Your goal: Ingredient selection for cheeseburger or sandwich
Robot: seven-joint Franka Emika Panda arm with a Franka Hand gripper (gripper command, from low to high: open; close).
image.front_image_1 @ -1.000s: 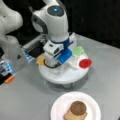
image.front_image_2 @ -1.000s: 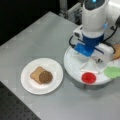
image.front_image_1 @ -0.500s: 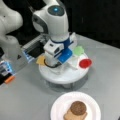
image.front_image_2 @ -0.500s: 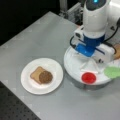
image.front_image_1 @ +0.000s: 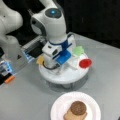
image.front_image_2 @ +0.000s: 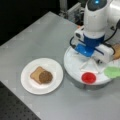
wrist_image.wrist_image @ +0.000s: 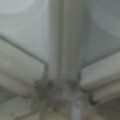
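The arm's own body hides the gripper's fingertips in both front views, while the tan-brown bread square (image.front_image_1: 75, 116) is cut off at the frame's bottom edge.

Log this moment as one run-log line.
gripper: low over white round divided tray | white paper plate: dark brown round patty on tan-brown bread square | tray: red disc, green leaf

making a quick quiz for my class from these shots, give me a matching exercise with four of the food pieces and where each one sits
Things:
1. dark brown patty
2. red disc
3. green leaf
4. bread square

Places:
A. edge of the round tray, at a front view's far right
B. flat on the white plate
C. tray's front edge, beside the leaf
D. on top of the bread

Pairs: 1-D, 2-C, 3-A, 4-B
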